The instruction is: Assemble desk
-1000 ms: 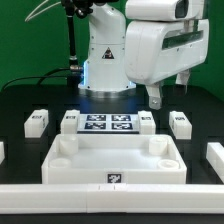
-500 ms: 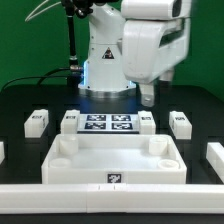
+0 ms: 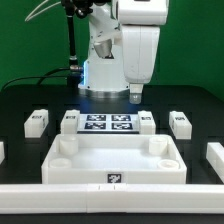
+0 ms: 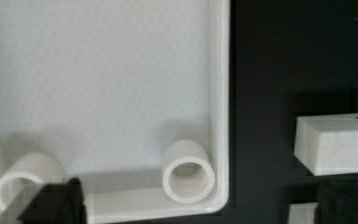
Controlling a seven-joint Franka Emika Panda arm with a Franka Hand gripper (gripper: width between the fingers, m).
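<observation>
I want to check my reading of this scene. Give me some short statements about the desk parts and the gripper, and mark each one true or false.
1. The gripper holds a leg. False: it hangs empty above the table.
2. Four legs lie beyond the tabletop, two on each side of the marker board. True.
3. One leg stands in a corner socket. False: the sockets in view are empty.
4. The tabletop lies with its raised rim upward. True.
</observation>
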